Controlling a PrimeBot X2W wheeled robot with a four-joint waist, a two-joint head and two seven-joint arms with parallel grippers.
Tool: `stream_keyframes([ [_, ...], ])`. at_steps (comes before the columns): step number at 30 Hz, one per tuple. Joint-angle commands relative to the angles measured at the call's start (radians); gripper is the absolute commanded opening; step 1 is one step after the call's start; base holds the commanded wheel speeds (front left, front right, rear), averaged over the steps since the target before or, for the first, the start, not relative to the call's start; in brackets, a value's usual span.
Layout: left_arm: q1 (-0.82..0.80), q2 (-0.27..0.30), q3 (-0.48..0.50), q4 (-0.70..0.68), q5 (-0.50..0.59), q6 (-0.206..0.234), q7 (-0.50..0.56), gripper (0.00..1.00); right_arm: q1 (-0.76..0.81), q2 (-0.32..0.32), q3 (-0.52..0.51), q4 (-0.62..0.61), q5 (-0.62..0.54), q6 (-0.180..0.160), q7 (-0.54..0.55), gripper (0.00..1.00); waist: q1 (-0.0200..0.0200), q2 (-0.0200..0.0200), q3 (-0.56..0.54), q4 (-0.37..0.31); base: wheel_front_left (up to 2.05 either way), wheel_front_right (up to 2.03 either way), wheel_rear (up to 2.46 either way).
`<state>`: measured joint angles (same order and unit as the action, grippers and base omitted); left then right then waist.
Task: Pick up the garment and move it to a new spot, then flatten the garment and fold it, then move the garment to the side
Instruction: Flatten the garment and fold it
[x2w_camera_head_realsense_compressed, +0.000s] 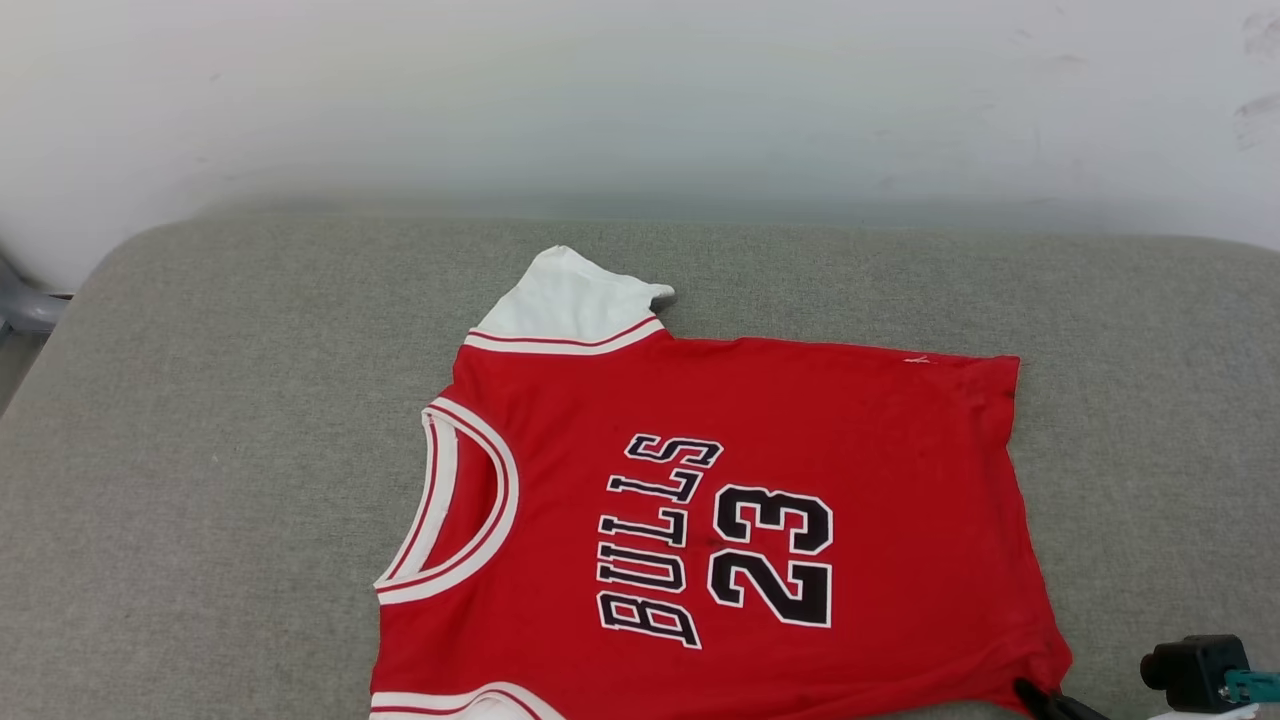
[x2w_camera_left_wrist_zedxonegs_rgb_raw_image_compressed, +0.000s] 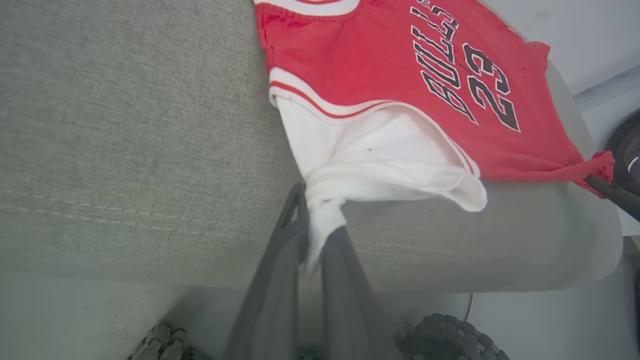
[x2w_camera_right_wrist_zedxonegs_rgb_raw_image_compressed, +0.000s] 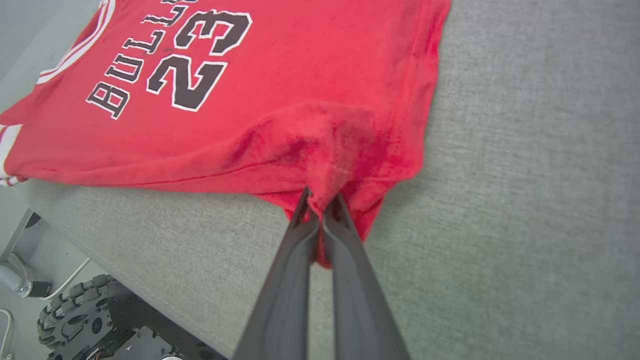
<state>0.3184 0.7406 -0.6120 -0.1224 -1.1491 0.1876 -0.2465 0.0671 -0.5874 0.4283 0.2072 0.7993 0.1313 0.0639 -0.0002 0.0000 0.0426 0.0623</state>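
Jersey (x2w_camera_head_realsense_compressed: 700, 480): lies on the grey cushion (x2w_camera_head_realsense_compressed: 200, 450), lettering up. In the head view it sits from centre down to 6 o'clock, collar (x2w_camera_head_realsense_compressed: 460, 510) toward 9, hem toward 3.
Far sleeve (x2w_camera_head_realsense_compressed: 570, 300): white, spread out at 12 o'clock, tip a little curled.
Near sleeve (x2w_camera_left_wrist_zedxonegs_rgb_raw_image_compressed: 380, 160): at 6 o'clock, drawn toward the cushion's front edge, bunched where it is pinched.
Left gripper (x2w_camera_left_wrist_zedxonegs_rgb_raw_image_compressed: 317, 210): fingers together, clamped on the white cloth of the near sleeve.
Right gripper (x2w_camera_right_wrist_zedxonegs_rgb_raw_image_compressed: 321, 194): fingers together, clamped on the red hem corner (x2w_camera_right_wrist_zedxonegs_rgb_raw_image_compressed: 330, 150), which puckers up around the tips. In the head view it is at 5 o'clock (x2w_camera_head_realsense_compressed: 1040, 700).
Lie of cloth: body mostly smooth. Creases only at the two pinch points.
Done, by my reading: jersey is set down on the cushion and largely flattened. Whether this is its new spot I cannot tell.
In hand, by my reading: tensioning the near edge between both grips, either the last of the flattening or the start of the first fold.
Left: no fold is made yet, and the move to the side is not done.
Containers: none seen on the cushion, so no contents to log.
Surrounds: pale wall (x2w_camera_head_realsense_compressed: 640, 100) at 12 o'clock. Wheels (x2w_camera_right_wrist_zedxonegs_rgb_raw_image_compressed: 75, 310) below the cushion's front edge.
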Motion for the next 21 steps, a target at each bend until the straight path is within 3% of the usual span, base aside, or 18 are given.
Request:
stream_keyframes([
  [1, -0.014, 0.003, 0.004, 0.006, 0.004, 0.000, -0.002, 0.00, 0.007, 0.005, -0.008, -0.006, -0.007, -0.001, 0.004, 0.00, 0.0002, 0.0000, -0.001, 0.000, 0.00, 0.00, 0.00],
  [13, -0.243, 0.033, 0.027, 0.064, 0.104, -0.059, 0.024, 0.00, -0.020, 0.051, -0.074, -0.059, -0.046, -0.001, 0.034, 0.00, 0.0002, 0.0000, 0.020, -0.021, 0.00, 0.00, 0.00],
  [21, -0.440, 0.035, 0.016, 0.157, 0.145, -0.134, 0.102, 0.00, -0.070, 0.053, -0.082, -0.084, -0.055, -0.001, 0.050, 0.00, 0.0002, 0.0000, 0.081, -0.062, 0.00, 0.00, 0.00],
])
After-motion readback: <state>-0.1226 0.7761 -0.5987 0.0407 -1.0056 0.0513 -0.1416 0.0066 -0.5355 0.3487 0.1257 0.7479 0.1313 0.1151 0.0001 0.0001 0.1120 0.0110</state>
